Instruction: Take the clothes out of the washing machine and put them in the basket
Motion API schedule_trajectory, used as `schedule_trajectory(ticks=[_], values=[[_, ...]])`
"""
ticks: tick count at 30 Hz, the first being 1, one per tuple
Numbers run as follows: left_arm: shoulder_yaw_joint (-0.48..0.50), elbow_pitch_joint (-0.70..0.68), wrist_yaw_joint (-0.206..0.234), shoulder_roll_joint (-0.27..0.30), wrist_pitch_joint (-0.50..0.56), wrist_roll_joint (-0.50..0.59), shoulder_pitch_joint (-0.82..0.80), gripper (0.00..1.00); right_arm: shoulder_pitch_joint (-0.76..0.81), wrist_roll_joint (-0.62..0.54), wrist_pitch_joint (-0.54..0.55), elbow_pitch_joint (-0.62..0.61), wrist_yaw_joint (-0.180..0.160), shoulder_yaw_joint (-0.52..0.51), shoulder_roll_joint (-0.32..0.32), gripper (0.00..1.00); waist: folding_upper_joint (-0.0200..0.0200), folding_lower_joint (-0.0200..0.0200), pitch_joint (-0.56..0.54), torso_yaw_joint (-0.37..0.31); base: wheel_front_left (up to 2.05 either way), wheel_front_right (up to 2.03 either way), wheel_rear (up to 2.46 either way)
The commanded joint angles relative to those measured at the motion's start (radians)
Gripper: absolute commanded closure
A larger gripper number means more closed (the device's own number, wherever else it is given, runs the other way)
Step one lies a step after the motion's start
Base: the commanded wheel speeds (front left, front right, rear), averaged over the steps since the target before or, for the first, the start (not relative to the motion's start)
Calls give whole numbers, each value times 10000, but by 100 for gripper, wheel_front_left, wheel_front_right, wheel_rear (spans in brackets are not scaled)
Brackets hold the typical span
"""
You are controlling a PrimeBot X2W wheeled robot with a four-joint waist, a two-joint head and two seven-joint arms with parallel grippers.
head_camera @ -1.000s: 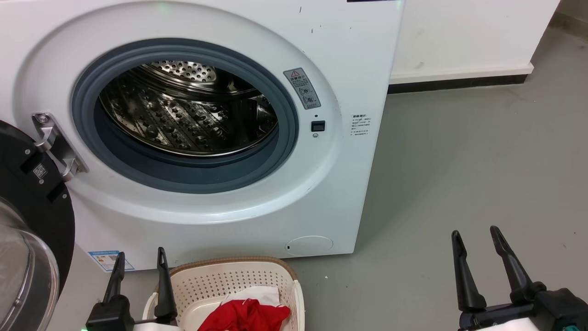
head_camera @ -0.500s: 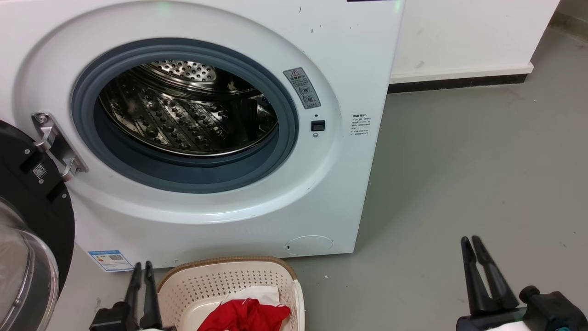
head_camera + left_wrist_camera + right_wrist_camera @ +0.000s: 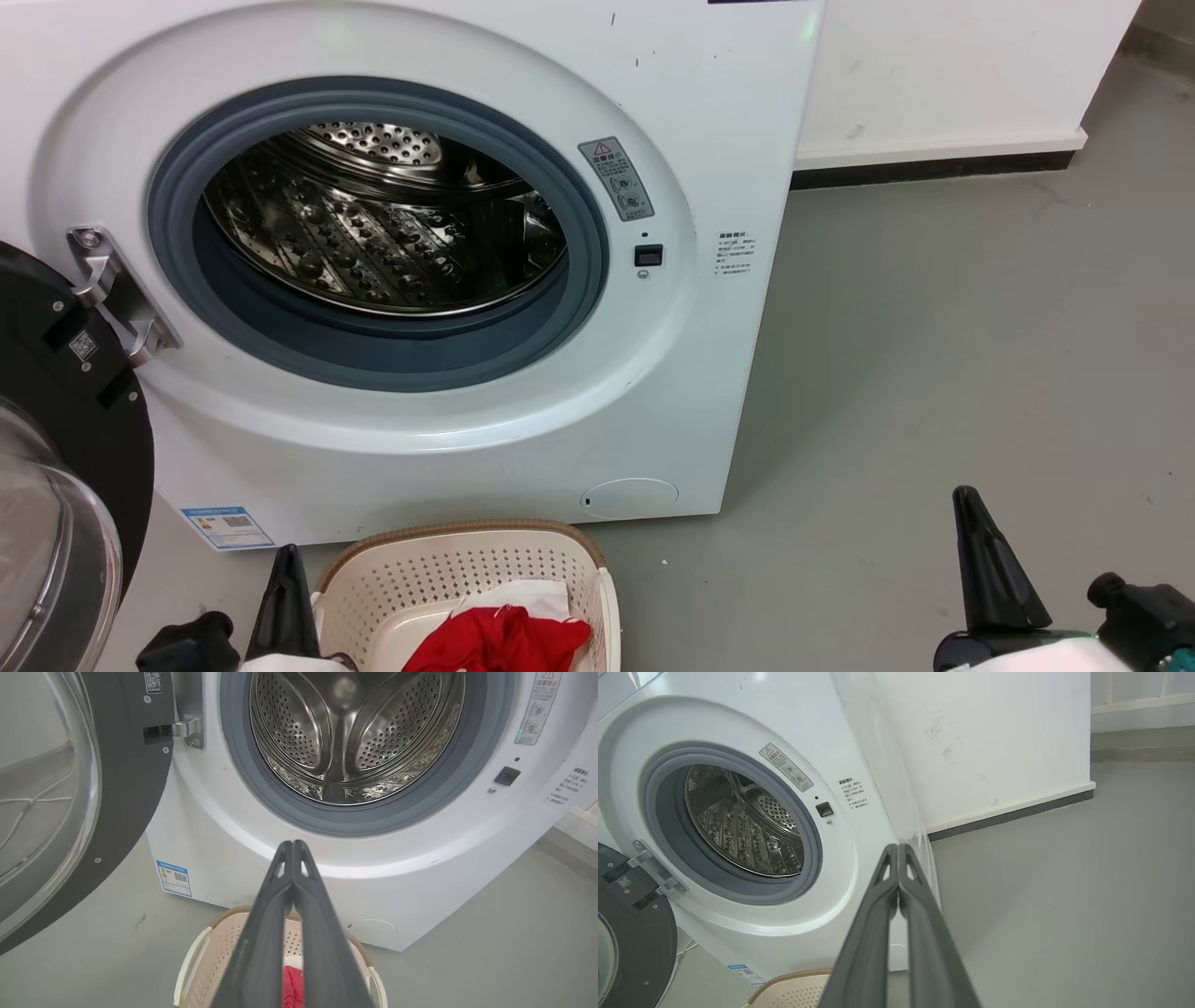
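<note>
Your head camera looks down on the washing machine (image 3: 709, 373); both wrist cameras, set lower, share its drum (image 3: 299, 728).

One washing machine (image 3: 709, 140), with one door (image 3: 56, 392), stands ahead of both jaws. One basket (image 3: 467, 569) sits just beside the left gripper (image 3: 286, 558), well apart from the right gripper (image 3: 967, 497): two grippers. The clothes (image 3: 499, 639) form one red heap; how many garments it holds cannot be told.

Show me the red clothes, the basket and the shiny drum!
red clothes (image 3: 499, 644), head view, middle of the red heap.
basket (image 3: 448, 577), head view, its holed back wall.
drum (image 3: 397, 723), left wrist view, its perforated steel back wall.
</note>
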Motion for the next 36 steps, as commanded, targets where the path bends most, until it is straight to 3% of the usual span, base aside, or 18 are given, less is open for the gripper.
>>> schedule_trajectory(ticks=[1,36], values=[[36,-100,-58,23,87,-489,-301,100,-334,536,65,-41,-1,-25,-84,100,-1,-1,0,11,0,0,0],[187,396,-724,38,1377,-5995,-1155,100,-1290,6048,1185,982,-2,-308,-284,100,-1,-1,-4,240,0,0,0]])
